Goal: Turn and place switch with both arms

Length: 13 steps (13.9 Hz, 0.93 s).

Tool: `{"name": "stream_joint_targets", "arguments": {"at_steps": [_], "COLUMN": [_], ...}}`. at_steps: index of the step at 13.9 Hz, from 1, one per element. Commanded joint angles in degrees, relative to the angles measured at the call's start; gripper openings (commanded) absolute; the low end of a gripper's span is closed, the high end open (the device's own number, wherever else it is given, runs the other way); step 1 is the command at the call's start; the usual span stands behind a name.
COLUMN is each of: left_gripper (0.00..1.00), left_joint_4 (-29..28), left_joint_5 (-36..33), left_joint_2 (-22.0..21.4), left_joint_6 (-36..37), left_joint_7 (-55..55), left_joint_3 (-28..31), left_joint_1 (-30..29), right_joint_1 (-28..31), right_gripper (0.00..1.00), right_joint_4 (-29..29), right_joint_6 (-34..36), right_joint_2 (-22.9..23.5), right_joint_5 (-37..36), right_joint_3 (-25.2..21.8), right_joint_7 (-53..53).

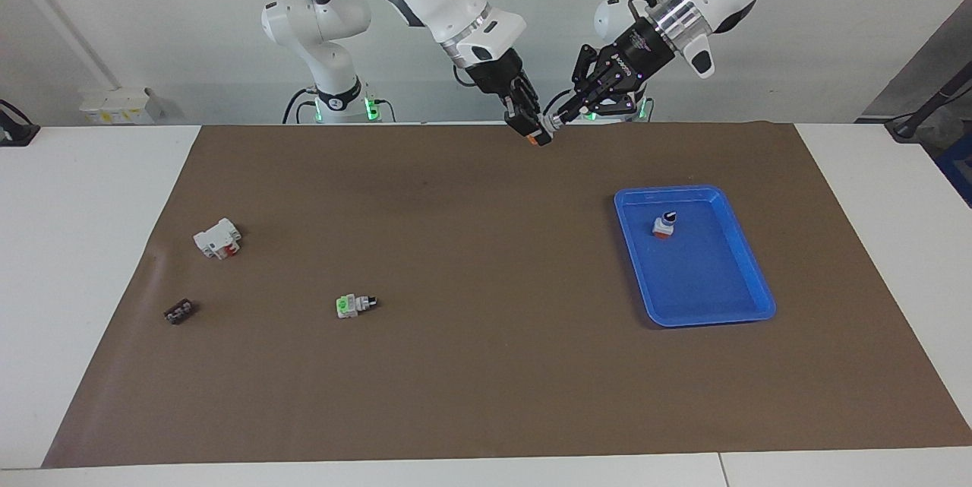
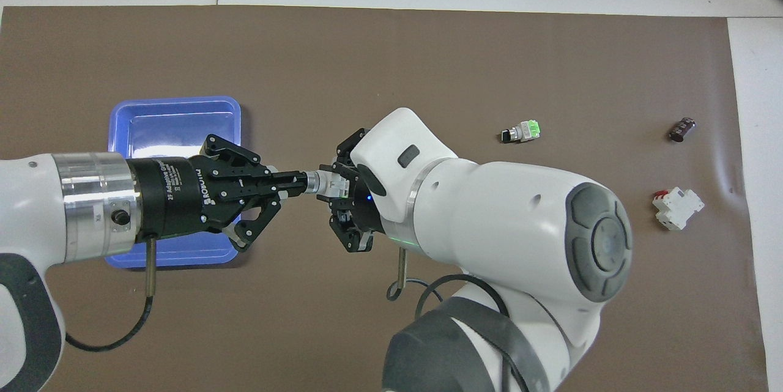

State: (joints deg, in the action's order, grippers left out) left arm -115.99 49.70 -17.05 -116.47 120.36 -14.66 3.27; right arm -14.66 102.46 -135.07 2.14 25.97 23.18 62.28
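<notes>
Two white robot arms meet in the air above the middle of a brown mat that covers a white counter. Between them they hold the switch, a small rotary part with a white body and an orange base block, raised over the middle of the mat.

The right gripper points downward and is closed on the orange base end of the switch. The left gripper comes in sideways from the left arm's end, and its fingers are pinched narrow on the knob end of the switch. In the overhead view the two grippers face each other tip to tip, with the switch as a short white and silver piece bridging them; the left gripper there hangs over the edge of a blue tray.

The blue tray rests on the mat toward the left arm's end. Inside it, in the half nearer the robots, a second rotary switch with a redder base stands upright.

Toward the right arm's end of the mat lie three more parts, well apart from one another: a green-based switch on its side, a white block with red details, and a small dark component nearest the mat's edge.
</notes>
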Motion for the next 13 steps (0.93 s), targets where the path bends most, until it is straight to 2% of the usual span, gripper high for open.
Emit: {"name": "stream_joint_targets", "arguments": {"at_steps": [1, 2, 11, 13], "left_gripper": [0.0, 0.0, 0.0, 0.0], "left_joint_4": [0.51, 0.5, 0.24, -0.37], "left_joint_5": [-0.31, -0.31, -0.75, -3.02], "left_joint_2": [0.35, 0.35, 0.26, -0.09], "left_joint_6": [-3.15, -3.15, -2.98, -2.89], "left_joint_7": [2.16, 2.16, 1.55, 1.37], "left_joint_3": [-1.6, -1.6, -1.6, -1.6], "left_joint_1": [0.07, 0.07, -0.02, 0.07], "right_joint_1": [-0.98, -0.98, 0.51, 0.6], "right_gripper": [0.94, 1.0, 1.0, 1.0], "right_joint_4": [-0.6, -0.59, -0.42, -0.42], "right_joint_6": [-0.02, -0.1, 2.62, 2.62], "right_joint_2": [0.06, 0.06, -0.91, -1.0], "right_joint_5": [0.66, 0.66, 0.74, 0.74], "right_joint_3": [1.16, 1.16, 0.9, 0.9], "right_joint_7": [-5.48, -5.76, -5.5, -5.5]}}
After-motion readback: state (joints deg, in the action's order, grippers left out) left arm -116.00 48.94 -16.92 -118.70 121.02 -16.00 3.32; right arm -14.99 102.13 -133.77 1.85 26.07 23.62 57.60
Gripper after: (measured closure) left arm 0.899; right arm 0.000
